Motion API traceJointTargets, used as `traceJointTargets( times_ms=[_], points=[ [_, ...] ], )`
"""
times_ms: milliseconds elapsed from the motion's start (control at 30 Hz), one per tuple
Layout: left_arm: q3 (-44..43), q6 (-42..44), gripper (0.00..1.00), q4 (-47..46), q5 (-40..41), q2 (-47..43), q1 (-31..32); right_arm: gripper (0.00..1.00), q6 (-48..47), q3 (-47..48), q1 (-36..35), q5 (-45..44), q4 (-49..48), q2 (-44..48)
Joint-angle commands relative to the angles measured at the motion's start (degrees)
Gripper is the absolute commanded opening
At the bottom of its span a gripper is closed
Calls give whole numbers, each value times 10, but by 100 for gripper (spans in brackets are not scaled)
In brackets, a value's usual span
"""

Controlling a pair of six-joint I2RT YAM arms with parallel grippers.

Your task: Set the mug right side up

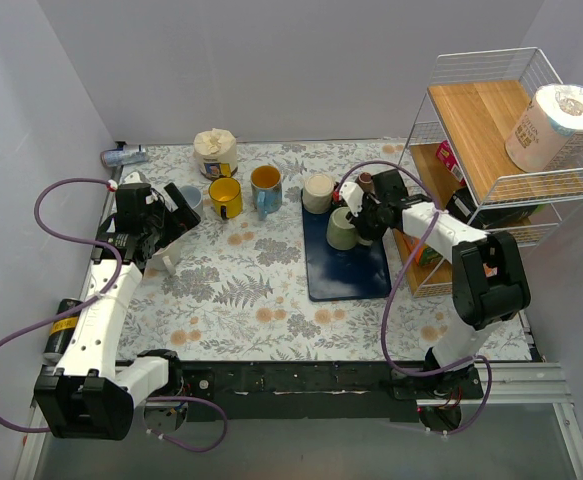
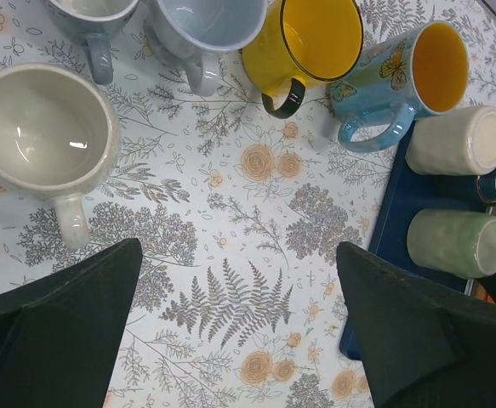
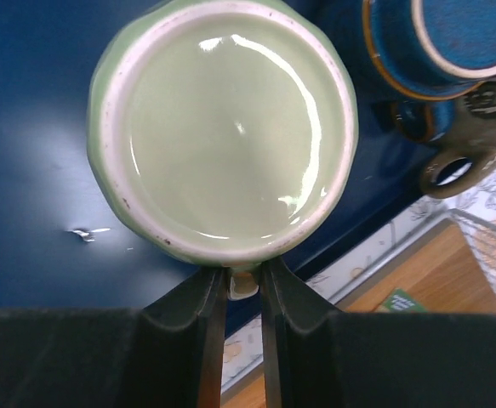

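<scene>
**Right fingers (image 3: 207,340) pinch the handle of the upturned green mug (image 3: 226,140) on the blue tray (image 3: 35,127).**

The green mug sits base-up on the dark blue tray at the right of the floral surface (image 1: 241,290). It is just in front of a cream mug (image 1: 318,192) that is also inverted. In the right wrist view the 2 right fingers are drawn narrow, with a pale bit of the green mug's handle clamped between them below its glossy base. The left fingers (image 2: 60,323) are spread wide and hold nothing, hanging over the left part of the surface. A pale mug (image 2: 43,127) stands mouth-up just ahead of them. A yellow mug (image 1: 225,197) and a blue butterfly mug (image 1: 266,188) stand mouth-up between the 2 arms, near the tray's far left corner.
</scene>
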State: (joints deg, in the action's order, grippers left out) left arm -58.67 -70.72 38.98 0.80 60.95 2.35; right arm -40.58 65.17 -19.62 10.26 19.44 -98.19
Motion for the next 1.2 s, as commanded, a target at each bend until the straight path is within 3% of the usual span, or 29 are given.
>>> traceJointTargets(
  times_ms=[0,367,600,967,1167],
  points=[
    [-5,-3,98,0,-6,-19,-2,1,81,-13,-35,43,46,54],
    [11,-13,98,-9,-47,-31,-2,1,260,-15,-59,28,69,124],
    [19,-21,98,-36,-120,-44,-2,1,387,-12,-58,60,71,145],
    [76,-62,98,-155,-363,-51,8,1,594,-44,-59,137,-35,237],
    [101,-106,98,-251,-454,-44,32,1,703,-49,-60,154,-121,280]
  ],
)
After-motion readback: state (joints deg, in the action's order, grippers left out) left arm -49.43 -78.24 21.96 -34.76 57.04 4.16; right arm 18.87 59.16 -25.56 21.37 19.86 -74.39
